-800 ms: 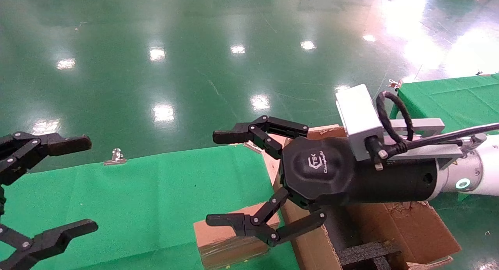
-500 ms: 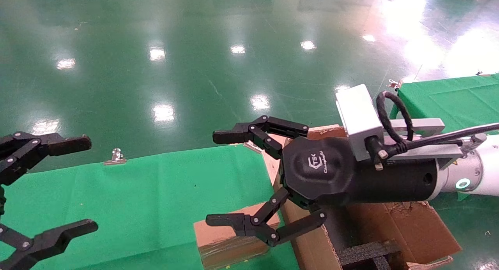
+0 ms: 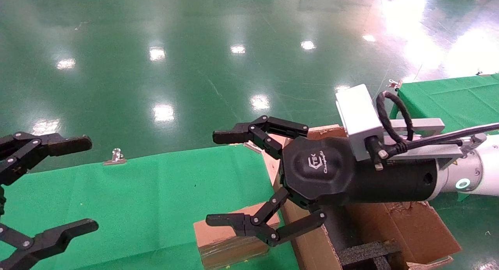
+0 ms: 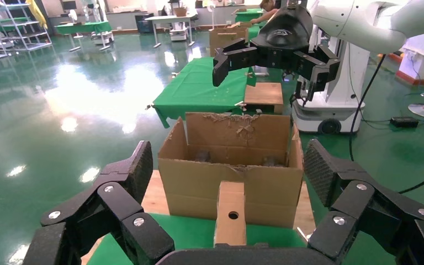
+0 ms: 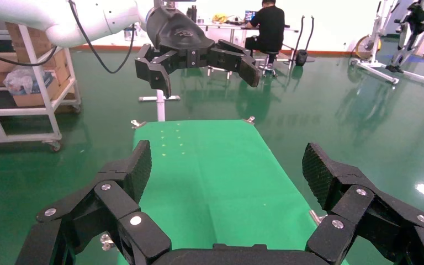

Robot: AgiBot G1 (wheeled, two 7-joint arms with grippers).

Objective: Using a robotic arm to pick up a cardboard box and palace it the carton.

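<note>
Bare green cloth (image 3: 148,192) left of the cardboard box (image 3: 230,238) — the carton (image 3: 312,246) wall hard against its right.

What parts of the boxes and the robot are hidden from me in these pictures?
- Cardboard box: in the head view the right gripper covers part of it.
- Carton: its inside is mostly hidden behind the right arm in the head view.
- Left gripper: only its fingers show; the head view's left edge cuts off the arm.
</note>
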